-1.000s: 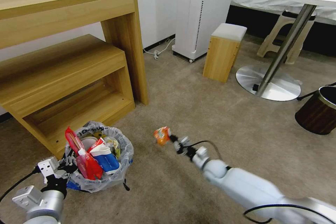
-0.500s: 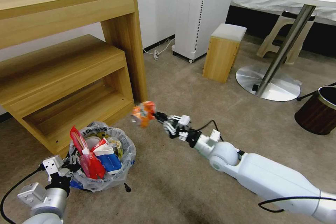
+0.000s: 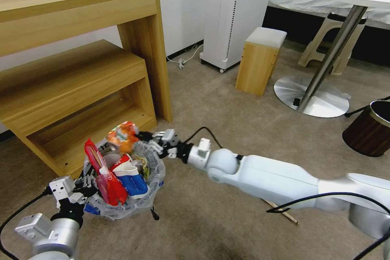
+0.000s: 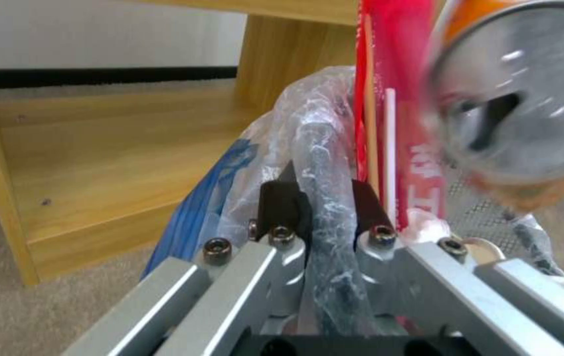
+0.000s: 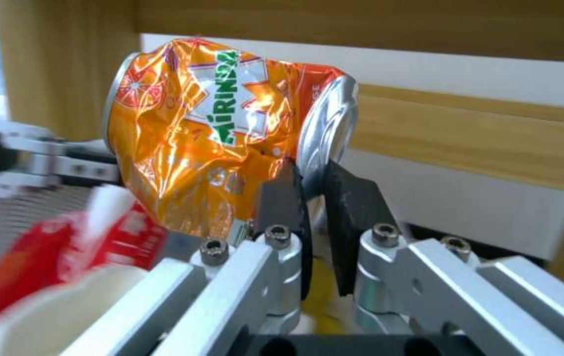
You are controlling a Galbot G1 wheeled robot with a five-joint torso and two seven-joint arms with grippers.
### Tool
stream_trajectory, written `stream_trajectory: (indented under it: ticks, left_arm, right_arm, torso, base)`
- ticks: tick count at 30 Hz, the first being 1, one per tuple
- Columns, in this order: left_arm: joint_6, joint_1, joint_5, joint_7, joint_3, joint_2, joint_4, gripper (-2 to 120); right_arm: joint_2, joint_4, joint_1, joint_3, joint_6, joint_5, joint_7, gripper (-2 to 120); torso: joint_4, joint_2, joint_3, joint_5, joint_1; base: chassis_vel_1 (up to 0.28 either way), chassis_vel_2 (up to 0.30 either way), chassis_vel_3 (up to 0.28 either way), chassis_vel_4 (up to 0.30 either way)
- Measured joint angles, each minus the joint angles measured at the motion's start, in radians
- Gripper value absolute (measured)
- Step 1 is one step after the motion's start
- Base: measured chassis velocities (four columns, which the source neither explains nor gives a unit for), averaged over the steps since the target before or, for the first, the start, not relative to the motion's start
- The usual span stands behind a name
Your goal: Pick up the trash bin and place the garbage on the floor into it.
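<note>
At the lower left of the head view my left end effector is pinched on the bag-lined rim of the trash bin, holding it just above the beige floor. Farther in, my right end effector grips a crushed orange can by its rim over the bin's far edge. The bin looks heaped; the dented, slick aluminium could glance off the stiff carton and tumble out. A thin wooden stick lies on the short-pile carpet.
</note>
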Motion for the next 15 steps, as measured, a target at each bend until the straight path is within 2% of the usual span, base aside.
stream_trajectory:
  ticks: [6, 15]
  left_arm:
    - [0.0, -0.003, -0.009, -0.003, -0.008, -0.002, -0.002, 3]
    - [0.001, -0.009, -0.017, -0.006, -0.012, -0.005, 0.0, 3]
  right_arm:
    - [0.035, -0.001, 0.01, -0.032, -0.004, -0.006, 0.004, 6]
    - [-0.001, 0.006, -0.009, -0.033, -0.003, -0.029, 0.006, 6]
  torso:
    - [0.0001, 0.0, 0.0, 0.0002, 0.0]
    - [-0.0003, 0.0, 0.0, 0.0002, 0.0]
  base:
    - [0.0, 0.0, 0.0, 0.0]
    - [0.0, 0.0, 0.0, 0.0]
